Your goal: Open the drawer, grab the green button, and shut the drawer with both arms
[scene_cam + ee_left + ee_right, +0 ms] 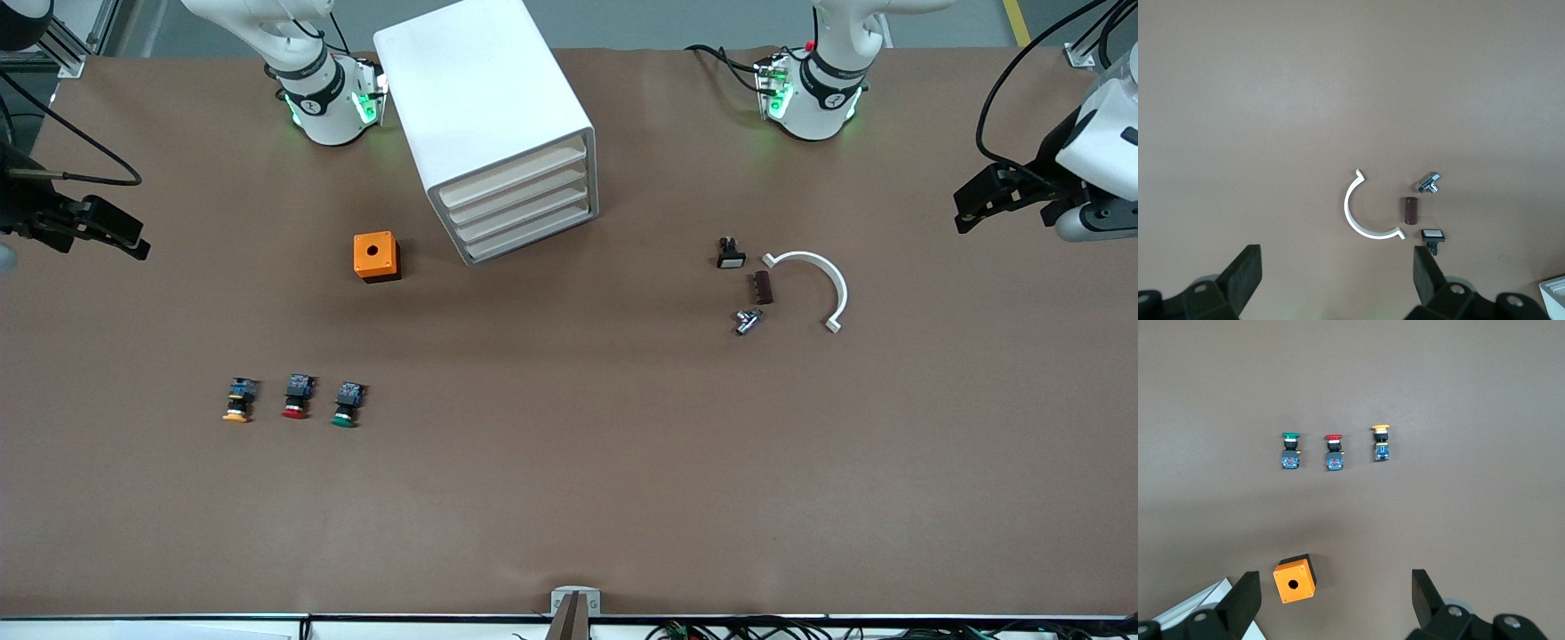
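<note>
From my station I start at the right arm's end of the bench (569,498), where the right tool (111,233) hangs out at the edge with its fingers spread wide and nothing between them; this arm is waiting. Its wrist view looks down on three push buttons laid in a neat row on their sides. In the front view the yellow-capped button (238,400) comes first, then the red-capped button (296,396), then the button (347,404) I want, the green-capped one. It lies on the open bench, nearer the front camera than the orange box (376,257), and not inside anything. I judge the row is spaced so that a tool can drop on one without nudging its neighbour.

Next comes the white cabinet (484,98), set at an angle so its four cream fronts face the front camera. Every front sits flush, so the drawer (524,233) is not yet opened; which of the four is meant I cannot say.

Toward the left arm's end lies a cluster: a small black switch (730,254), a brown block (763,287), a metal fitting (747,321) and a white curved clip (820,284). The left tool (996,200) hovers past them, fingers apart and empty.
</note>
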Robot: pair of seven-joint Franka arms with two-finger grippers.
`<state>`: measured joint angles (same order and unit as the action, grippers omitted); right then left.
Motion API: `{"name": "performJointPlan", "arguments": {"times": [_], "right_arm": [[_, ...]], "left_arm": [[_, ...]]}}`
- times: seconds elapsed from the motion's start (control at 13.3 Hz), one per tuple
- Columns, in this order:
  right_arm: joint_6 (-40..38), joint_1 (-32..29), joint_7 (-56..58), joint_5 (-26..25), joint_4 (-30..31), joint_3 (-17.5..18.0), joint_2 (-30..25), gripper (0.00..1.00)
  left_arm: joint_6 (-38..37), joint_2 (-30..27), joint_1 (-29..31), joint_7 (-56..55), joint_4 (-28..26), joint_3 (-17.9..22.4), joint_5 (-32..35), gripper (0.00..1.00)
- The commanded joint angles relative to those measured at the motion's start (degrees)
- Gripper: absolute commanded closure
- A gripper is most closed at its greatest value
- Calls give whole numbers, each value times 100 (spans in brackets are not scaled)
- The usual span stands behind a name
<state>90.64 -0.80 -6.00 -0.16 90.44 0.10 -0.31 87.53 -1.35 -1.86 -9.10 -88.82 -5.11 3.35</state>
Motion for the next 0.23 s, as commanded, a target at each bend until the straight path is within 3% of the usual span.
{"name": "performJointPlan", "arguments": {"times": [0.0,0.15], "right_arm": [[-64,-26,-68,-72,-27,17,-13,0],[-107,-35,-60,-72,-18,17,-13,0]], "left_arm": [[-52,-14,177,93,93,-183,86,0],[-52,30,169,93,181,-166,130,0]]}}
